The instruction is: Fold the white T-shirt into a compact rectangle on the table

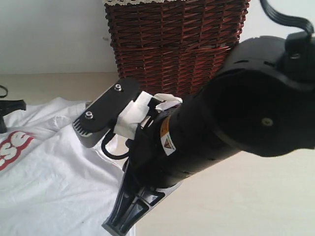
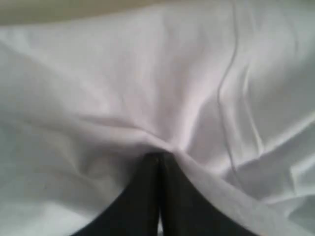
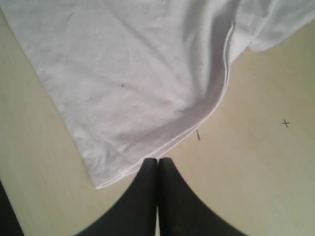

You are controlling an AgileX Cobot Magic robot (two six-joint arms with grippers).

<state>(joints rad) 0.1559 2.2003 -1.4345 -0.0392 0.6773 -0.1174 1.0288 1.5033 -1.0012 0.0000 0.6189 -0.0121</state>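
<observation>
The white T-shirt (image 1: 54, 177) lies spread on the table (image 1: 256, 196), its cloth puckered and pinched in the pressed-together left gripper (image 2: 158, 156), the right gripper (image 3: 157, 162) closed with its tips well above the hem, a dark wicker basket (image 1: 177, 44) standing behind.

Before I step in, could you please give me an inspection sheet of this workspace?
Surface: pale beige table, matte, with a few small dark marks.
Job's things: white T-shirt spread out and creased, not yet folded; red lettering partly in view.
Clutter: dark wicker basket standing behind the shirt.
Hands: left hand shut, cloth puckered round its tips, grip uncertain; right hand shut, well above the shirt's hem.
Cables: black cable above the right arm; black loop near its wrist.
Surroundings: pale wall.
</observation>
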